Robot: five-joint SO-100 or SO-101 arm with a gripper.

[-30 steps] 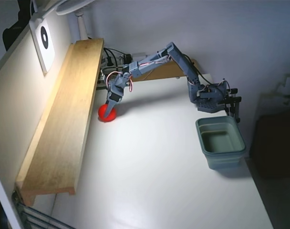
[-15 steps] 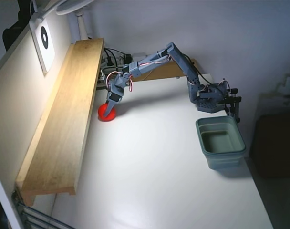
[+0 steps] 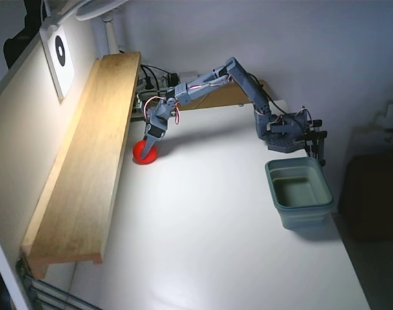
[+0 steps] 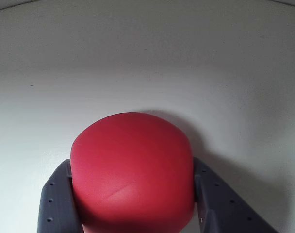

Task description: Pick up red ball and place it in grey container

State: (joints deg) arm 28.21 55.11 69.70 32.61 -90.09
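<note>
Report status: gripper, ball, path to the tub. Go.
Gripper shut on red ball, fingers on both sides. Ball low at table beside wooden shelf. Grey container empty, open table between.

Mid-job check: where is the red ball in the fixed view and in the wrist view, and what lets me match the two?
Fixed view: the red ball is left of centre on the white table, beside the wooden shelf.
Wrist view: it fills the lower centre.
Shared landmark: the pincer, whose grey fingers flank the ball in both views.
</note>
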